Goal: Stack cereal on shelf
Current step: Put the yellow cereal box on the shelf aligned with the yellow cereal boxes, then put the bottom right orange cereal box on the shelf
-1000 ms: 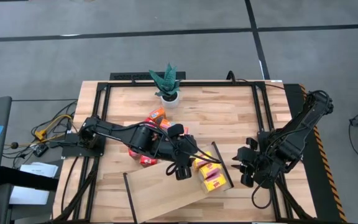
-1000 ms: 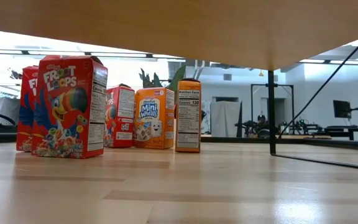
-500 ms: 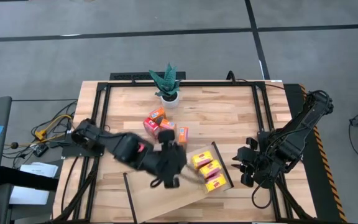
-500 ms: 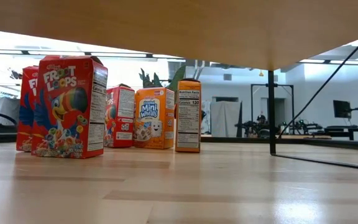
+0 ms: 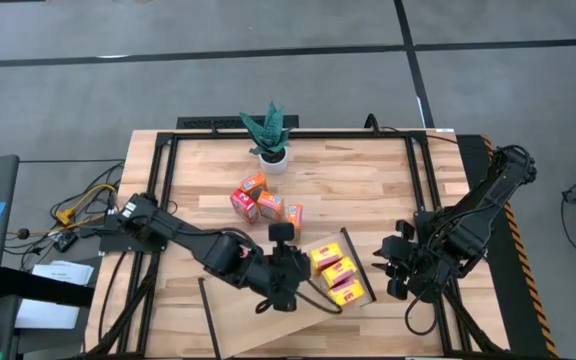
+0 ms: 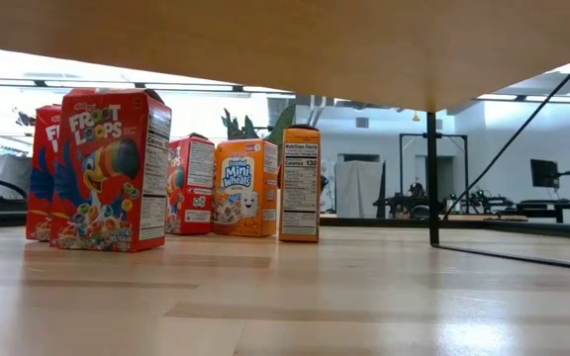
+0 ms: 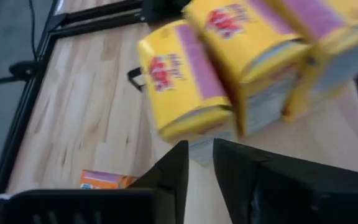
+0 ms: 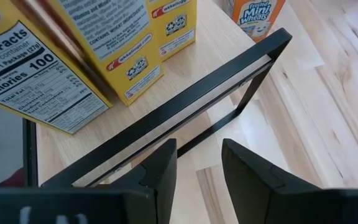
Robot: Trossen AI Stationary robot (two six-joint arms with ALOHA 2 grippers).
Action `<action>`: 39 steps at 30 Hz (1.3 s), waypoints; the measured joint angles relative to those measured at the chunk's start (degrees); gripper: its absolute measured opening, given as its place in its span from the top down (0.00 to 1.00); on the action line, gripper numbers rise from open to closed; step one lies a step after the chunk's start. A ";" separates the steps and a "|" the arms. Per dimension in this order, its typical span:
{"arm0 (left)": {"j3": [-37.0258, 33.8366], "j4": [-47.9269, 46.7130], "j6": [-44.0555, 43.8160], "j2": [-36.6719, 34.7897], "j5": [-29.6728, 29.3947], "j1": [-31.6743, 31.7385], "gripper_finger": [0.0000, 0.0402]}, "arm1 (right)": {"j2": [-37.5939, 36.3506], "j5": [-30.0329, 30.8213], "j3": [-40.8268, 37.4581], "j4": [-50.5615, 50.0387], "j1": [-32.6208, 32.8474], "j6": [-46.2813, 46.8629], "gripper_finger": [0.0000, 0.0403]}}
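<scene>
With three yellow cereal boxes [image 5: 332, 270] already standing on the shelf [image 5: 268, 305], the empty, nearly closed left gripper [image 5: 280, 290] should be withdrawn slowly so that none is knocked.

Yellow boxes [image 5: 333, 275] crowd shelf [image 5: 238, 305] right end by black rail [image 5: 358, 265]; left half bare; plant [image 5: 268, 135] far.

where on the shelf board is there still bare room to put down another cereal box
The shelf is bare across its middle, from its left black rail to the left gripper. The right end is crowded: three yellow cereal boxes lie against the right rail, with the left gripper beside them and the right gripper just past that rail.
</scene>
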 joint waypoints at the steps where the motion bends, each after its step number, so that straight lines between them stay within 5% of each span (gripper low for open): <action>1: -0.47 0.26 -0.47 -0.01 0.04 0.16 0.85 | 0.00 0.02 0.00 0.00 0.00 -0.10 0.62; 15: -0.69 3.11 -0.01 0.23 2.94 1.57 0.89 | 0.00 0.04 0.00 0.00 0.00 -0.55 0.65; 24: 0.76 -9.82 -3.49 -3.88 -3.54 3.01 0.86 | 0.00 0.02 -0.02 -0.15 0.00 -0.61 0.63; 30: 0.21 -11.16 -6.81 -9.59 -3.34 8.70 0.66 | 0.00 0.02 -0.02 -0.31 0.00 -0.59 0.61; 34: -0.58 -11.37 -6.90 -9.22 2.09 13.54 0.45 | 0.00 0.02 -0.02 -0.35 0.00 -0.57 0.60; 39: -8.25 -6.39 -13.20 -8.68 6.04 19.72 0.21 | 0.01 0.02 -0.04 -0.65 0.00 -0.58 0.60</action>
